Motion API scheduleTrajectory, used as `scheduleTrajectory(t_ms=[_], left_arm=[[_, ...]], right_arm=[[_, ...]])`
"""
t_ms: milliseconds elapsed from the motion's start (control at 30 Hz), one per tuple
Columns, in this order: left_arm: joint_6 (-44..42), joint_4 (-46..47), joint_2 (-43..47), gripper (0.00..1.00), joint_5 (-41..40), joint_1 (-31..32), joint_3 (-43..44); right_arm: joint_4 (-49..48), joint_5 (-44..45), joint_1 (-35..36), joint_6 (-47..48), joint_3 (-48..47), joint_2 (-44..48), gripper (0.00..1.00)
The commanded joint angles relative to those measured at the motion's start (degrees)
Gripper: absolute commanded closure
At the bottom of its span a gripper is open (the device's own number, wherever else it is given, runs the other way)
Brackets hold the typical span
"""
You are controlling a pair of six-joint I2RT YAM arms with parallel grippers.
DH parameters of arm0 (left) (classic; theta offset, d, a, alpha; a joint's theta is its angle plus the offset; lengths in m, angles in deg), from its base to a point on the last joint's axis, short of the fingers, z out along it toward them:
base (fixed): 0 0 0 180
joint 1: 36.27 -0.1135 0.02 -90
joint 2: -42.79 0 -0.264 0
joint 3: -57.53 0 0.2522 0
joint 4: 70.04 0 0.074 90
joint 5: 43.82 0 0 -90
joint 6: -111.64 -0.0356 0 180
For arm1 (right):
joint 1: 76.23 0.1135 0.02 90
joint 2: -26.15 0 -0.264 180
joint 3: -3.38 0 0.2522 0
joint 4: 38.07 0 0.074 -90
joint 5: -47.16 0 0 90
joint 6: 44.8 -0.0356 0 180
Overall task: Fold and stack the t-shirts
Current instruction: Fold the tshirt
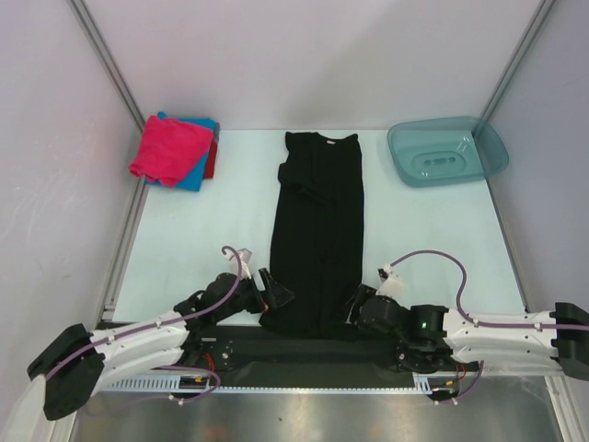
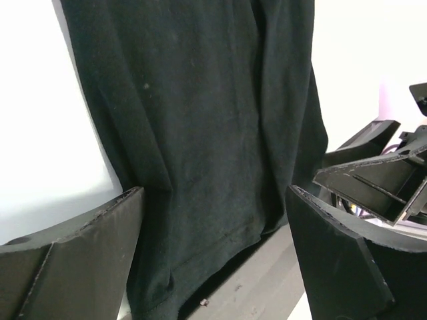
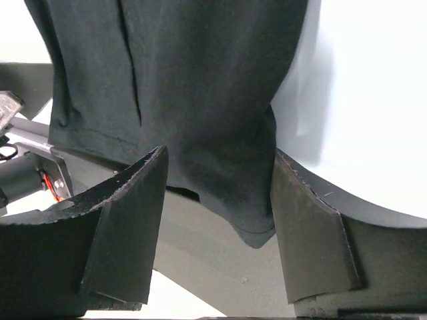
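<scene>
**Item: black t-shirt, folded to a long strip, hem end presented to both arms**

Position: the black t-shirt (image 1: 317, 239) lies flat down the middle of the table (image 1: 202, 249). Its long axis runs from the near edge straight to the far side, collar end away. The hem (image 3: 93, 137) reaches the near edge and laps slightly onto the dark strip (image 1: 276, 354) there.

Left gripper (image 1: 279, 296): at the hem's left corner, fingers (image 2: 87, 253) wide apart, cloth lying between them, nothing pinched.

Right gripper (image 1: 354, 308): at the hem's right corner, fingers (image 3: 127, 227) apart and flanking the corner, which hangs between them unclamped.

Governing relation: each arm is about equally near its own corner. The cloth extends directly ahead of both sets of fingers, so a lengthwise fold would probably carry the hem forward along that axis toward the collar.

Other stock: magenta-pink shirt (image 1: 167, 147) folded on top of a blue shirt (image 1: 195, 175), with a red shirt (image 1: 212, 161) showing at the edge. This stack sits at the far left corner, well apart from the black one.

Surface and room: pale, smooth tabletop with bare surface on either side of the strip, and white wall panels (image 1: 313, 55) on three sides. A teal basin (image 1: 448, 152) stands at the far right, well clear of the strip.
</scene>
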Motion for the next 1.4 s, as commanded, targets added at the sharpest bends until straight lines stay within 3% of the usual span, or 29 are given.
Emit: scheduleTrajectory(t_ms=[0, 400, 633, 733, 833, 1067, 1200, 1367], left_arm=[[4.8, -7.8, -0.6, 0.07, -1.5, 4.5, -11.6], [13.1, -27.9, 12.4, 0.03, -5.5, 10.9, -9.1], [16.9, -38.0, 15.2, 0.0, -9.3, 12.2, -5.4], [18.8, -45.2, 12.4, 0.0, -13.1, 13.2, -1.0], [18.7, -46.6, 8.4, 0.0, -14.1, 13.6, 0.9], [16.4, -39.2, -9.3, 0.0, -14.1, 17.9, 5.0], [18.0, -38.8, -15.1, 0.0, -14.6, 20.8, 7.4], [21.8, -45.0, -14.2, 0.0, -16.3, 22.7, 8.6]], right_arm=[[6.6, -1.4, 1.3, -1.4, 2.2, -1.0, 0.34], [17.4, 0.5, 3.8, -5.0, -1.6, -1.2, 0.34], [26.6, 3.2, 6.4, -9.0, -5.1, -1.1, 0.33], [28.8, 3.8, 6.9, -10.5, -5.4, -0.7, 0.32], [28.5, 4.3, 6.9, -10.5, -4.7, 0.2, 0.32], [26.2, 5.0, 6.9, -10.2, -2.7, 2.7, 0.32], [21.8, 4.7, 6.9, -8.4, -0.9, 4.7, 0.33], [16.9, 3.5, 6.8, -5.6, 1.3, 7.0, 0.33]])
